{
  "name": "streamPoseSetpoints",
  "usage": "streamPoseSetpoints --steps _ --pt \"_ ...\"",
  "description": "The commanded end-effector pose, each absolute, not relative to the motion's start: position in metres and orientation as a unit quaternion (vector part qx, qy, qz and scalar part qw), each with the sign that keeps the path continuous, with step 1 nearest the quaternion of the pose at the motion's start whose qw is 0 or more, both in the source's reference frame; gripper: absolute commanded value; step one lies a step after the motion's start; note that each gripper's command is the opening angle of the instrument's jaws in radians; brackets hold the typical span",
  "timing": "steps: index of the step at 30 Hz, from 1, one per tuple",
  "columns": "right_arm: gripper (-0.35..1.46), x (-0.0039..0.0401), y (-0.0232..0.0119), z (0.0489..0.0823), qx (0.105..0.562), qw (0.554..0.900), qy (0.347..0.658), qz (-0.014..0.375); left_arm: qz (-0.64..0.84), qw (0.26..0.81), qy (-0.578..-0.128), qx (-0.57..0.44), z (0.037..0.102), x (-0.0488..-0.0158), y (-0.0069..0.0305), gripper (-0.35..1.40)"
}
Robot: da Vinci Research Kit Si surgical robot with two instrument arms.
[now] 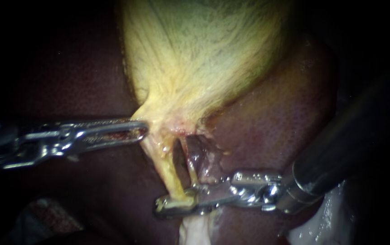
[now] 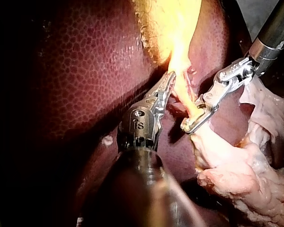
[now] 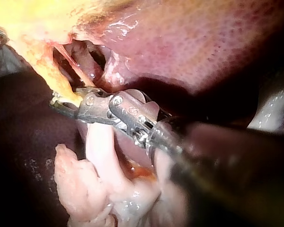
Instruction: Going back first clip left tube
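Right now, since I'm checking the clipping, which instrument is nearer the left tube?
Right. The right instrument grips the left tube low down; the left instrument sits beside its top end.

The gallbladder (image 1: 204, 54) sits up top, on the liver (image 1: 290, 113). The left tube (image 1: 170, 174) and the right tube (image 1: 191, 169) hang down from it, side by side. Our left instrument (image 1: 139, 130) touches the spot where they start. Lower down, our right instrument (image 1: 173, 205) has its jaws on both sides of the left tube, touching it.
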State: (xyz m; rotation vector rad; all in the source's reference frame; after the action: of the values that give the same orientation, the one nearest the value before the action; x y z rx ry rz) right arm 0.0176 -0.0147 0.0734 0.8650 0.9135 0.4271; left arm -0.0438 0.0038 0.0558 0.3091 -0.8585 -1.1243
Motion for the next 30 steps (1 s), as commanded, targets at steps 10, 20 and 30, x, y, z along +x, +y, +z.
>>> streamPoseSetpoints --steps 10,20,30 --pt "-0.35 0.0179 -0.0147 0.0732 0.401 0.787 0.424 0.199 -0.514 0.749 -0.393 0.141 0.0558 -0.0438 0.0038 -0.21" --pt "0.56 0.0195 -0.0141 0.073 0.333 0.801 0.486 0.106 -0.514 0.749 -0.393 0.141 0.0557 -0.0436 0.0037 -0.21" --pt "0.6 0.0193 -0.0127 0.0722 0.235 0.823 0.512 0.07 -0.514 0.749 -0.393 0.141 0.0554 -0.0437 0.0035 -0.21"
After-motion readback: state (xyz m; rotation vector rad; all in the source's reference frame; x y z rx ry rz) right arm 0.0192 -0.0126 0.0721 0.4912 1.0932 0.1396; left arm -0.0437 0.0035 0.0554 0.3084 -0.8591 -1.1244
